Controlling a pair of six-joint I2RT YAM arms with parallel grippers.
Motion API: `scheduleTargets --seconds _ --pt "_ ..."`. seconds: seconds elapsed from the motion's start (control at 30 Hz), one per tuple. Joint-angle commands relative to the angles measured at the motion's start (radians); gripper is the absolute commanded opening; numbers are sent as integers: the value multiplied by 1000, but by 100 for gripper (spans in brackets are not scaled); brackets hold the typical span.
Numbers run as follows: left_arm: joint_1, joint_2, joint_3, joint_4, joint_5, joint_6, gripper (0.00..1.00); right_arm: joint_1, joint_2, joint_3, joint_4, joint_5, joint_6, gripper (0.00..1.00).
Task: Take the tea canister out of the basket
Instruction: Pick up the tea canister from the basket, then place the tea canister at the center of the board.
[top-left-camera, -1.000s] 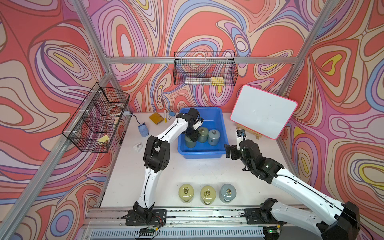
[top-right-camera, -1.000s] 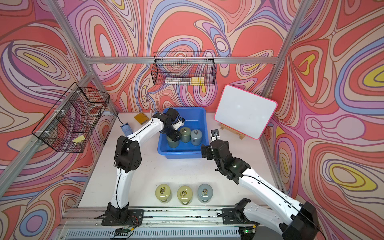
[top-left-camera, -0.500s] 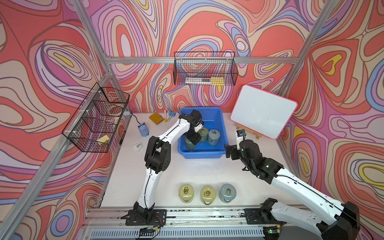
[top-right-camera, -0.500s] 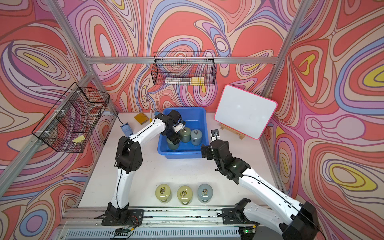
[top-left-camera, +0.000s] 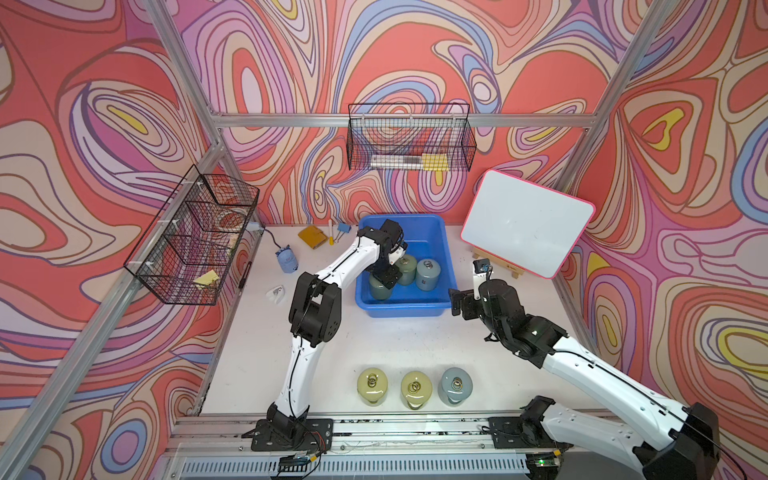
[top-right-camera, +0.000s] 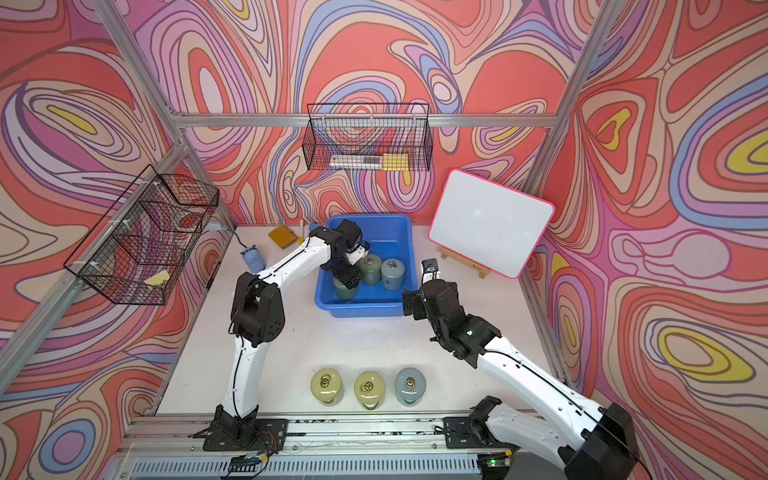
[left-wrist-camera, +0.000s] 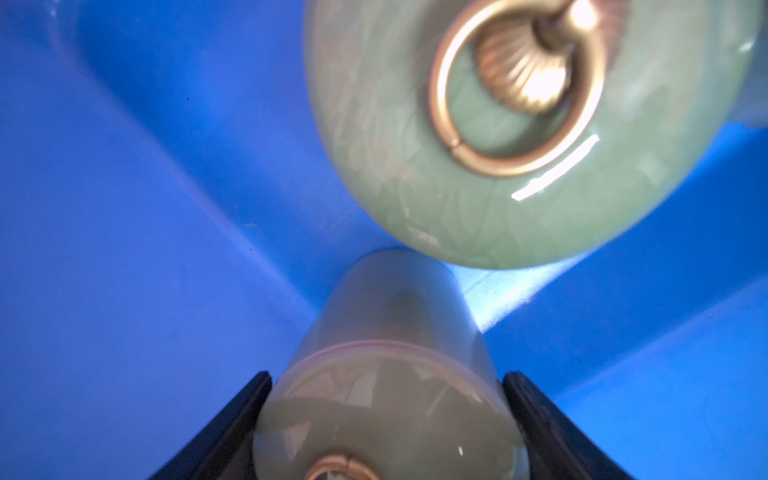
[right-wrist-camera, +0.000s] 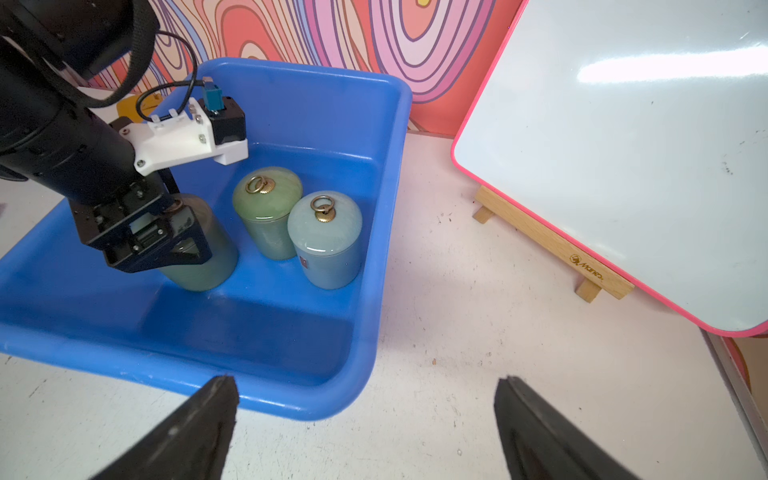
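My left fingers (left-wrist-camera: 237, 419) clamp the tea canister (right-wrist-camera: 208, 266) in the basket (right-wrist-camera: 270, 395), right fingers (right-wrist-camera: 199, 424) gape open; looks heavy, slick, brittle, so I'd grip below the lid seam.

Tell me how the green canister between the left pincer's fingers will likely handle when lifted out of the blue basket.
The green canister looks glazed and glossy, so probably slippery and breakable if it slides from the left pincer. It seems tall for its base, so it may tip against the neighbouring canister close beside it in the basket.
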Motion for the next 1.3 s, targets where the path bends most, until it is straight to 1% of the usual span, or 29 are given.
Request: scheduleTargets --seconds 0.0,0.27,0.47,0.67,0.8,1.1,1.27 --pt "6 -58 23 -49 8 -23 47 -6 -11 -17 20 9 -3 98" --pt "8 -79 129 -127 -3 -59 44 -6 -12 -19 23 8 -1 98" --pt "7 -105 182 -180 -4 -76 41 -6 -17 -21 25 7 -1 98" --pt "2 -170 184 -204 -4 -101 41 -6 -14 -20 28 7 -1 98" --pt "-16 -216 183 -226 -24 -117 41 -6 -10 -22 29 3 0 98" --pt "-69 -313 186 -264 -85 -154 40 -6 -13 -24 30 2 2 98" --pt "-107 -353 179 -315 -135 -189 39 -6 -19 -27 31 0 3 98"
